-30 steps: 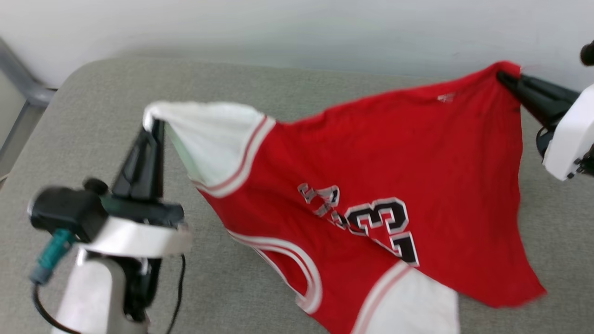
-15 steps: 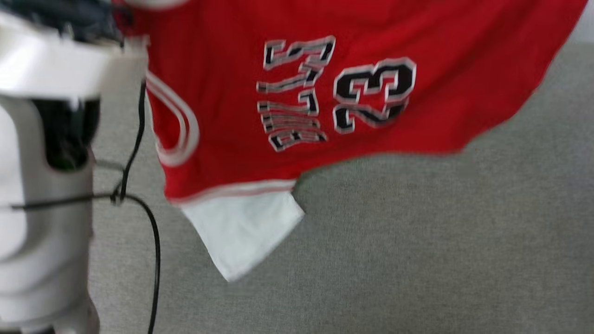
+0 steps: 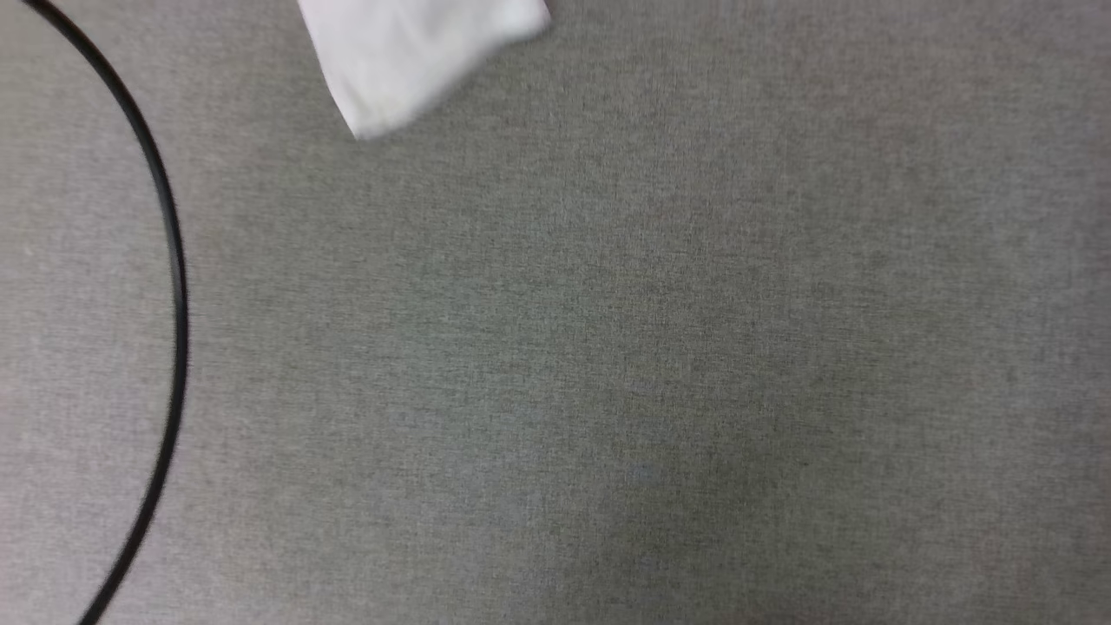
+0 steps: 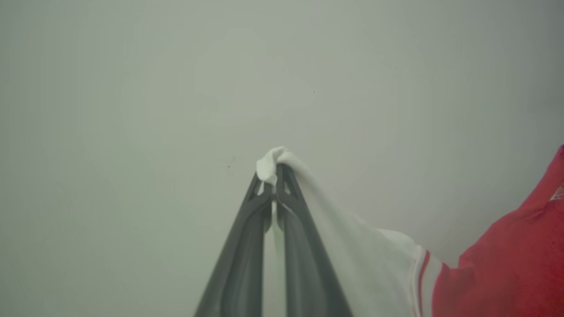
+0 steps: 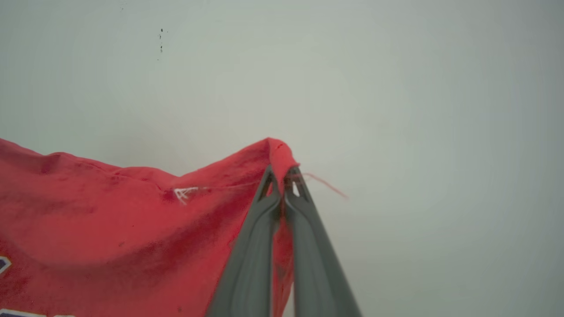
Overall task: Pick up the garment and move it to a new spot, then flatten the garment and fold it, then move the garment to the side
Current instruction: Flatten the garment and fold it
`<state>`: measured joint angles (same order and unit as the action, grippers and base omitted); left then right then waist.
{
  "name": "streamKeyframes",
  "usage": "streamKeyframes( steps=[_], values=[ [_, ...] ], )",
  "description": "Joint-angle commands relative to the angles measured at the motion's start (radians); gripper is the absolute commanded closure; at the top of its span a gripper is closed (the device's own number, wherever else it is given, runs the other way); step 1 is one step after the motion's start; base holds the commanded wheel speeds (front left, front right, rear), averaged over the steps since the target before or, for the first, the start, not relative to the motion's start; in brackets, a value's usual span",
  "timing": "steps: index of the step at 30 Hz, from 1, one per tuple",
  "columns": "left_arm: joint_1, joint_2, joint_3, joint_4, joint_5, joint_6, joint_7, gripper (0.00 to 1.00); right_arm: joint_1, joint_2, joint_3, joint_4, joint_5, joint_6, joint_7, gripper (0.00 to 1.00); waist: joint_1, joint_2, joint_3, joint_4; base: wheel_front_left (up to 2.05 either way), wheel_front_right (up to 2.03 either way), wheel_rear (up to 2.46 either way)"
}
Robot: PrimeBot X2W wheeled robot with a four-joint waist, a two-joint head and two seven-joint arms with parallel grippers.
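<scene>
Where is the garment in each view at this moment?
Head view: garment, a white sleeve at the top edge.
Left wrist view: white sleeve pinched in the left gripper, red body at right.
Right wrist view: red corner pinched in the right gripper, body lower left.
Shared landmark: red body, both wrist views.

A grey fabric surface [image 3: 608, 347] with a fine, even weave spreads flat and unwrinkled. At the head view's top, left of middle, a white sleeve of the garment [image 3: 408, 52] overlaps it; whether they touch cannot be told. A black cable [image 3: 174, 260] arcs over its left part, contact likewise unclear.
</scene>
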<state>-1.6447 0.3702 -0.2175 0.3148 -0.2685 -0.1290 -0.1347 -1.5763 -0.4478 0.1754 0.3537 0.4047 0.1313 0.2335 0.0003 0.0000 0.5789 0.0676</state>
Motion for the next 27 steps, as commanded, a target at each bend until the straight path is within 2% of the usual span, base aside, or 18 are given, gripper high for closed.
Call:
streamKeyframes(
  steps=[1,6,13,22,27],
  values=[
    [-0.054,0.005,-0.005,0.039,0.004,0.0,-0.021,1.0,-0.051,0.012,0.009,0.032,-0.013,-0.001,-0.016,1.0,-0.0003,0.0,0.034,-0.004,0.0,0.0,0.0],
    [-0.195,0.004,-0.029,0.173,0.02,0.0,-0.073,1.0,-0.209,0.04,0.037,0.16,-0.054,-0.001,-0.079,1.0,-0.0003,0.0,0.051,-0.006,0.0,0.0,0.0],
    [-0.246,0.006,-0.057,0.263,0.017,0.0,-0.1,1.0,-0.303,0.048,0.093,0.297,-0.063,-0.001,-0.146,1.0,-0.0003,0.0,0.078,-0.003,0.0,0.0,0.0],
    [-0.118,0.008,-0.066,0.304,-0.005,0.003,-0.128,1.0,-0.243,0.05,0.198,0.44,0.011,-0.001,-0.25,1.0,-0.0003,0.0,0.123,-0.006,0.0,0.0,0.0],
    [0.019,0.004,-0.04,0.256,-0.018,0.008,-0.132,1.0,-0.15,0.06,0.251,0.478,0.078,-0.001,-0.32,1.0,-0.0003,0.0,0.111,-0.016,0.0,0.0,0.0]
  ],
)
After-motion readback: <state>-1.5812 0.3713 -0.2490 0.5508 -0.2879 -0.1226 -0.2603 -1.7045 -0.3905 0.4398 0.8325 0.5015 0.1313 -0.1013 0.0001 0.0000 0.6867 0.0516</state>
